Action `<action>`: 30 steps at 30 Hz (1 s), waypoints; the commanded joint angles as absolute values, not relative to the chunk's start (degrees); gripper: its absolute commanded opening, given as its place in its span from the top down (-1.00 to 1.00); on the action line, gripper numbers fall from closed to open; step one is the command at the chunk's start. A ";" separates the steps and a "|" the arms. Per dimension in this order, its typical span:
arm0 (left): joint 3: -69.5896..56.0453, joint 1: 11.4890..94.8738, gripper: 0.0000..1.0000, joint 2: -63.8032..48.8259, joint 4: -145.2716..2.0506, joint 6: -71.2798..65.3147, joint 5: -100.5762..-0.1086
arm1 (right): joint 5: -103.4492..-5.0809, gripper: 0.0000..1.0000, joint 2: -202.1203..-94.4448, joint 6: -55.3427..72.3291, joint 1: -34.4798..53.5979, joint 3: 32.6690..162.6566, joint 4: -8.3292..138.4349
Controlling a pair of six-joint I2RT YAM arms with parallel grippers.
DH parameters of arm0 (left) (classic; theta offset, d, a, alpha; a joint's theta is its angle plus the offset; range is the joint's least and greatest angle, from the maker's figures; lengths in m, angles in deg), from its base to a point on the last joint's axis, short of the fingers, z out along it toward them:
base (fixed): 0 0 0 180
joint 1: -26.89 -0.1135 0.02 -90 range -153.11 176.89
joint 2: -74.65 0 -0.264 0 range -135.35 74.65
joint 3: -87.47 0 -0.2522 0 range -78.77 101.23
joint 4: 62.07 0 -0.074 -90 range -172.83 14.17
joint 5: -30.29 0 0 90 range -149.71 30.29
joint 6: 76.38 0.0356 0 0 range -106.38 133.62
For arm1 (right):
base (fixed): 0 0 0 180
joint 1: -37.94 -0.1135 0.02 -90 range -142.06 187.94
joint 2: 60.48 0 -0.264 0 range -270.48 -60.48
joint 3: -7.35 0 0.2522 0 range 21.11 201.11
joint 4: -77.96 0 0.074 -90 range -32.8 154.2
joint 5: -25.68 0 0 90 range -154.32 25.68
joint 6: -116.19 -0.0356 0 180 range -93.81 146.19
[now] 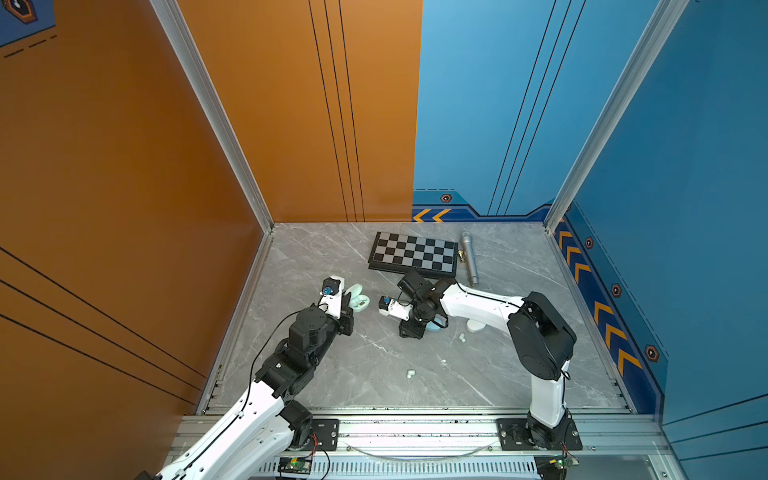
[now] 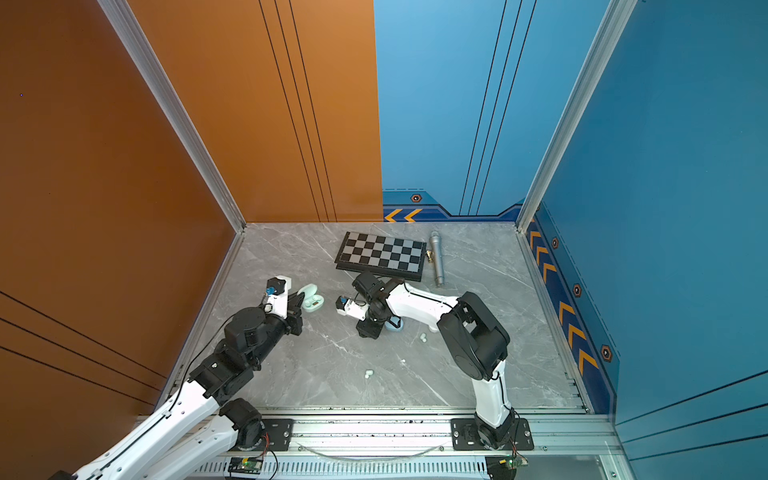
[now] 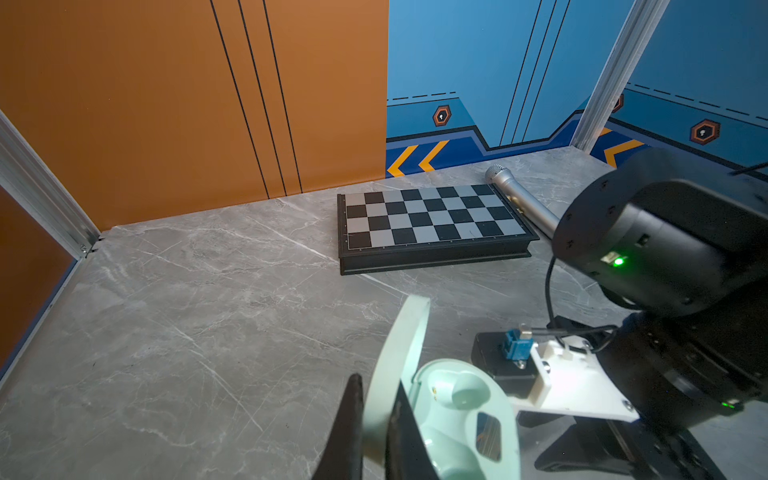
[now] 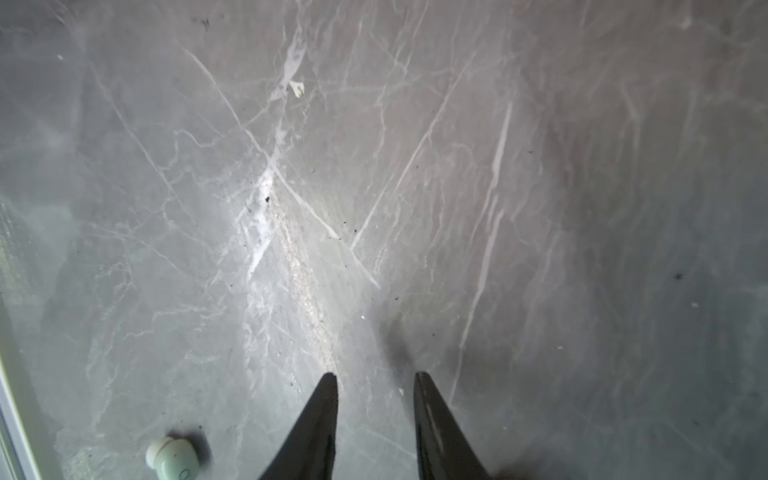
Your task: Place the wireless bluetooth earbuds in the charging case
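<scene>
The mint charging case (image 1: 358, 300) is held open in the air left of the table's middle, and both of its wells (image 3: 461, 411) are empty. My left gripper (image 3: 376, 386) is shut on its raised lid (image 3: 409, 332). My right gripper (image 4: 376, 376) points down at bare table, open, with nothing between its fingers. One mint earbud (image 4: 174, 457) lies close beside it. In both top views, one pale earbud lies to the right of that gripper. One more earbud lies nearer the front edge, and a single tiny piece (image 1: 443, 361) lies between the two.
A folded chessboard (image 1: 413, 253) and a silver microphone (image 1: 468, 259) lie at the back. A light-blue case (image 1: 436, 327) and a white case (image 1: 476, 326) sit partly hidden under the right arm. Orange and blue walls enclose the table on three sides.
</scene>
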State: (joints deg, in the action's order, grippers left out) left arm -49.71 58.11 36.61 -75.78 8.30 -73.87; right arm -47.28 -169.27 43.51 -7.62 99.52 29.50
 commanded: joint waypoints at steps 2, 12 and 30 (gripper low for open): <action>-48.94 57.48 1.00 38.75 -76.70 6.52 -74.56 | -47.33 0.26 -159.45 26.62 -7.56 98.88 22.20; -48.44 56.25 1.00 46.10 -84.70 6.11 -71.34 | -44.41 0.27 -153.23 41.54 -14.17 84.38 18.37; -48.17 55.81 1.00 49.17 -90.03 3.60 -69.28 | -40.12 0.23 -163.95 -6.29 -10.81 100.29 3.56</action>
State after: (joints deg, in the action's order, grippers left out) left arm -49.67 56.41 49.40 -88.78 4.50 -70.08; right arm -46.56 -163.68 17.57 -13.06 99.74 11.21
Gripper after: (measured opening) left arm 0.095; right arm 0.364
